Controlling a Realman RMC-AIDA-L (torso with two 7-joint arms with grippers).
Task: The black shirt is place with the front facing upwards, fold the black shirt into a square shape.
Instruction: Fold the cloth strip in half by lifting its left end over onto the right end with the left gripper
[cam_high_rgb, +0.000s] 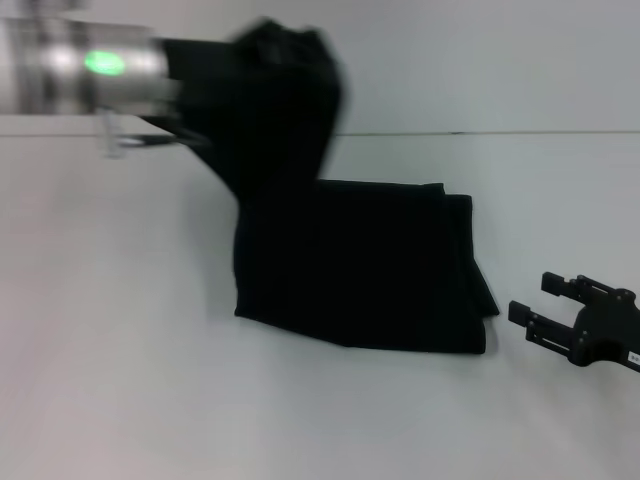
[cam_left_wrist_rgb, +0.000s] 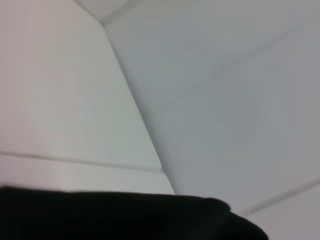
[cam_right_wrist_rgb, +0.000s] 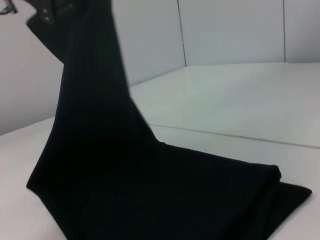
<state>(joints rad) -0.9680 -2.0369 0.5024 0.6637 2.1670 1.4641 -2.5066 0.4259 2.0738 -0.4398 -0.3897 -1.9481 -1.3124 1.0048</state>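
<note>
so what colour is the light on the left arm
Green light on the left arm, clearest in the head view.

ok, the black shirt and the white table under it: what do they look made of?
Black shirt: soft matte woven or knit fabric, probably cotton; it drapes and creases where the left gripper lifts it. White table: smooth hard top, laminate or painted board, faint sheen.

The head view looks down on the tabletop (cam_high_rgb: 120, 380); the right wrist view sits low, close beside the shared black shirt (cam_high_rgb: 360, 270); the left wrist view faces walls.
</note>
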